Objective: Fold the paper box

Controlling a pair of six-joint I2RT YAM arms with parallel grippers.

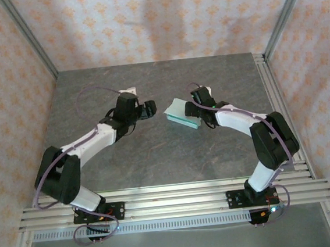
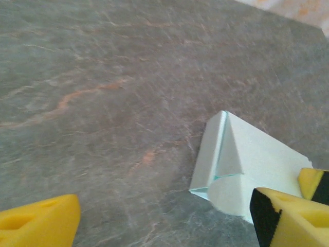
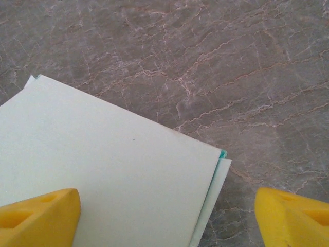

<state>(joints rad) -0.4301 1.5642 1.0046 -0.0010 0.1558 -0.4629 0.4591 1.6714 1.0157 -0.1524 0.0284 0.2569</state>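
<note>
As I look down from the overhead camera, the paper box (image 1: 183,115) lies on the grey marbled table (image 1: 156,153) near its middle, between the two arms. The left gripper (image 1: 150,108) sits just to its left, apart from the card. The right gripper (image 1: 199,110) is over its right edge. From the left wrist, I see the box (image 2: 247,164) as layered, creased mint card, with the left gripper (image 2: 164,206) spread wide and nothing between its fingers. From the right wrist, the right gripper (image 3: 167,198) is also spread wide: one yellow finger (image 3: 41,216) over the box (image 3: 103,170), the other over bare table.
</note>
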